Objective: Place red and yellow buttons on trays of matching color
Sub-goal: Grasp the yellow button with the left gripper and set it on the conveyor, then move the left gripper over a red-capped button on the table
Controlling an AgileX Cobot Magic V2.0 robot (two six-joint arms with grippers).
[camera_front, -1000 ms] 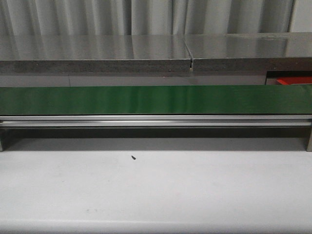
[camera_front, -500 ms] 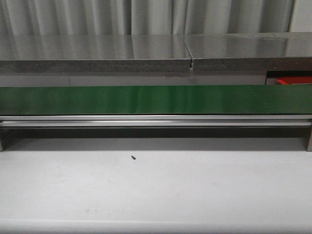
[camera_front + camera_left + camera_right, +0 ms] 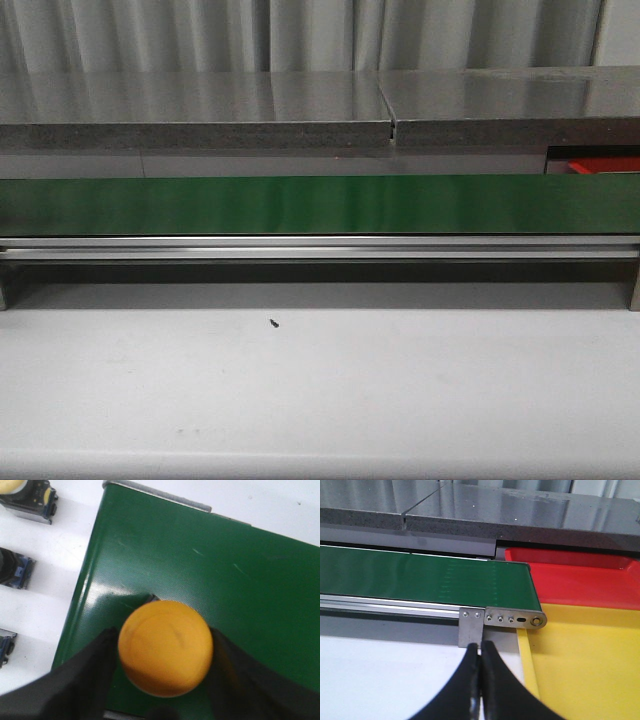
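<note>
Looking straight ahead in the front view, I see the long green belt (image 3: 320, 205) and the white table (image 3: 320, 390) in front of it. No buttons ride on the belt here. A bit of the red tray (image 3: 605, 165) peeks out far to my right.

My left wrist view shows my left end effector (image 3: 165, 652) opening around a yellow button (image 3: 166, 647) just above the end of the belt. More buttons (image 3: 27, 497) wait on the table beside it.

My right wrist view shows my right end effector (image 3: 480, 655) pinched closed with nothing in it. The red tray and the yellow tray (image 3: 585, 665) sit side by side past the belt's end. Both look bare where I can see, so I think the sorting has hardly begun.
</note>
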